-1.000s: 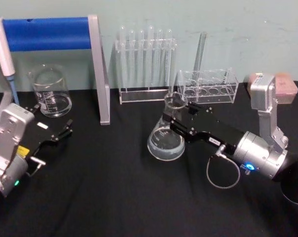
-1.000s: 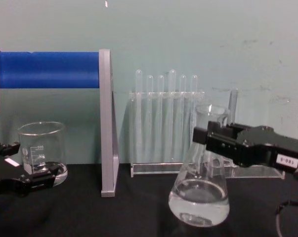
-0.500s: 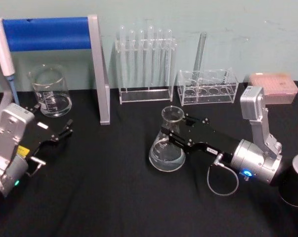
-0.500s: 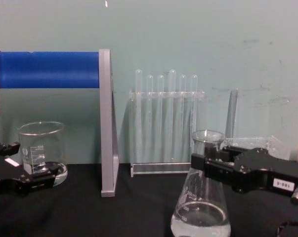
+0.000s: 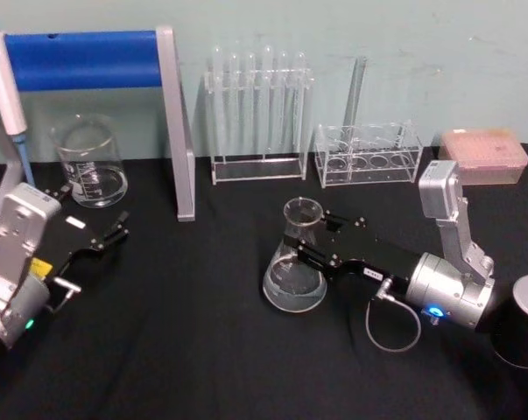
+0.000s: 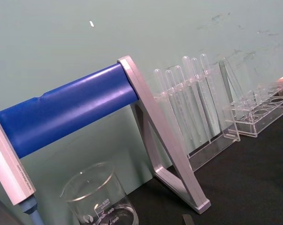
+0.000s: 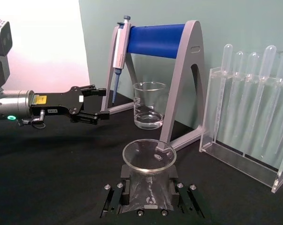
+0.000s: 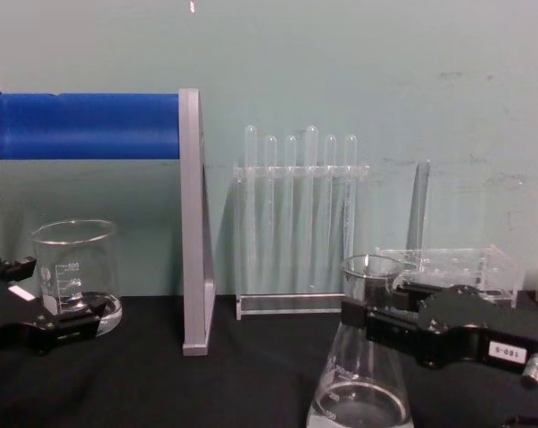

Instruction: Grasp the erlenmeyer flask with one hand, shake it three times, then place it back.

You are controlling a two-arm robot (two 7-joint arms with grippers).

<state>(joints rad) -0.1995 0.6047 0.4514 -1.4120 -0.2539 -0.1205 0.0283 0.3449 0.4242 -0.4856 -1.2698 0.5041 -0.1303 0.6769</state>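
Flask [image 5: 294, 267] sits lower than half a sec ago, base looks still just above the table [image 5: 202, 350], mid-front | right gripper [image 5: 309, 248] clamped on its neck | left gripper [image 5: 115, 234] parked left, fingers apart | step: put-back | next: set it down, let go gently, back off straight

The right gripper [image 5: 309, 238] and the erlenmeyer flask [image 5: 292, 280] it clamps by the neck are lower, nearer the table's [image 5: 202, 350] front edge.

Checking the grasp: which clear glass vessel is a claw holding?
The clear glass conical flask, gripped at its neck by the right claw; the cylindrical glass beaker stands free, far left.
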